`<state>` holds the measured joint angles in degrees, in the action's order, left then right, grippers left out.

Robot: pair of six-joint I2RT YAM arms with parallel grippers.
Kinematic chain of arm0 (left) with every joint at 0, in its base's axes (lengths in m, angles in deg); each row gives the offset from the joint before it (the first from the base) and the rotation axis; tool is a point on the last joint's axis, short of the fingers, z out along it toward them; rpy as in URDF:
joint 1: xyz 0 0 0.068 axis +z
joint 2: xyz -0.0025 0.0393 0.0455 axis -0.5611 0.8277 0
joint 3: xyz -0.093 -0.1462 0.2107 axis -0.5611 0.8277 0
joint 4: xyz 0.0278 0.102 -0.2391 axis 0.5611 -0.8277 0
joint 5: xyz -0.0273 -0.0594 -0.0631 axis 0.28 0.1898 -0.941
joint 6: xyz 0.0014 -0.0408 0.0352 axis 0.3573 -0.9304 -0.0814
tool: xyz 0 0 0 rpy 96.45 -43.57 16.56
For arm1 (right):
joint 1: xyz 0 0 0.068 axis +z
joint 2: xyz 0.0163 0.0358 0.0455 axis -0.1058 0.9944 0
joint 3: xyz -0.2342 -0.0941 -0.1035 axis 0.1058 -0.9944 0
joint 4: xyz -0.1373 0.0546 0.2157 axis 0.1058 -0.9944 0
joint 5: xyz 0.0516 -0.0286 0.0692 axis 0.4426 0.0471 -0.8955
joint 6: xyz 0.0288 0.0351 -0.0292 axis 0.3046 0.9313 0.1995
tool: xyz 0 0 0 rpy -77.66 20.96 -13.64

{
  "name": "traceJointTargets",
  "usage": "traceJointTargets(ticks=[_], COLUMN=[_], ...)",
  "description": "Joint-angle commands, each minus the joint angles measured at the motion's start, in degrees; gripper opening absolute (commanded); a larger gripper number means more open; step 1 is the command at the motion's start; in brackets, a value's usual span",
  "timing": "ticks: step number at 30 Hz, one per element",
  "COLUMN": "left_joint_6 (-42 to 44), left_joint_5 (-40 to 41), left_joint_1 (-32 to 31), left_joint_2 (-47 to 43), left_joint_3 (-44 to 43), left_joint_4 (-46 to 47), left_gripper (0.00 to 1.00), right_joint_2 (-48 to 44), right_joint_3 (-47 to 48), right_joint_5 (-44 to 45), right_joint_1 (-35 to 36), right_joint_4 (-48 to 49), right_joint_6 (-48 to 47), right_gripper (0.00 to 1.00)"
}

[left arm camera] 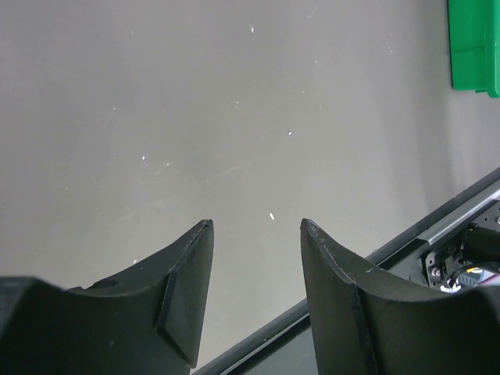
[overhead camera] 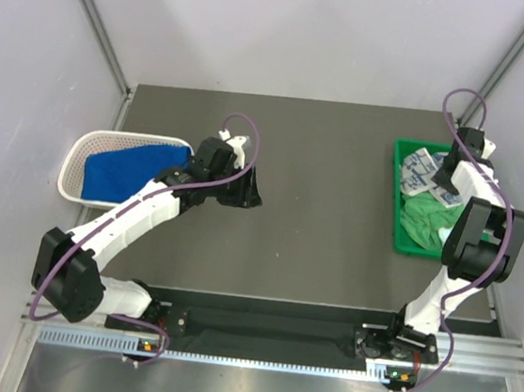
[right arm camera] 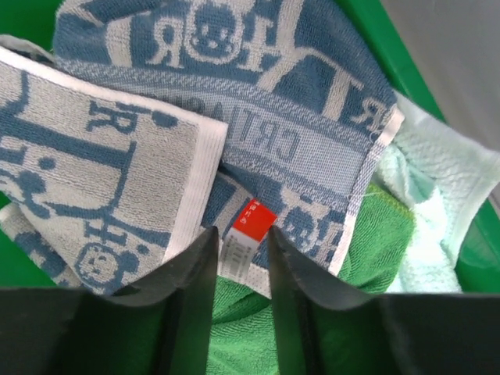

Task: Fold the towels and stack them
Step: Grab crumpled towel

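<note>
A royal blue towel (overhead camera: 128, 169) lies in the white mesh basket (overhead camera: 73, 163) at the left. In the green tray (overhead camera: 397, 197) at the right lie blue-grey printed white towels (overhead camera: 421, 172) over a bright green towel (overhead camera: 424, 224). In the right wrist view a printed towel (right arm camera: 297, 94) with a red and white label overlaps another printed towel (right arm camera: 94, 180), the green towel (right arm camera: 383, 226) and a pale mint towel (right arm camera: 437, 195). My right gripper (right arm camera: 242, 233) hangs close over the label with its jaws narrowly apart, holding nothing; it also shows in the top view (overhead camera: 445, 184). My left gripper (left arm camera: 256, 223) is open and empty over bare table; in the top view it sits near the centre.
The tray's corner (left arm camera: 473, 43) shows far off in the left wrist view. The table's front rail (left arm camera: 437, 223) runs below the left fingers. Grey walls close in the table on three sides. The tray wall (right arm camera: 16, 262) rises beside the towels.
</note>
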<state>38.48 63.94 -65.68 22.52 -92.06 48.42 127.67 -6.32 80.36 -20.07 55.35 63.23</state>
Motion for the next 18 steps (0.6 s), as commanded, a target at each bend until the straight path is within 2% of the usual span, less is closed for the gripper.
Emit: traceJointTargets(ticks=[1, 5, 9, 18], left_joint_6=[0.3, 0.3, 0.2, 0.5], left_joint_5=[-1.0, -1.0, -1.0, -0.6], left_joint_1=[-0.3, -0.3, -0.3, -0.3], left_joint_2=[-1.8, -1.8, -1.7, -1.7], left_joint_3=[0.6, 0.7, 0.8, 0.5], left_joint_4=[2.9, 3.0, 3.1, 3.1], left_gripper=[0.53, 0.53, 0.52, 0.52], right_joint_2=[-0.9, -1.8, -3.2, -11.4], right_joint_3=[-1.1, -2.4, -1.6, 6.5], right_joint_5=[-0.6, -0.8, -0.9, 0.1], right_joint_1=[-0.4, -0.5, -0.3, 2.7], right_joint_4=[1.5, 2.0, 1.2, -3.2], right_joint_6=[0.8, 1.0, 1.3, 0.8], right_gripper=[0.30, 0.20, 0.00, 0.00])
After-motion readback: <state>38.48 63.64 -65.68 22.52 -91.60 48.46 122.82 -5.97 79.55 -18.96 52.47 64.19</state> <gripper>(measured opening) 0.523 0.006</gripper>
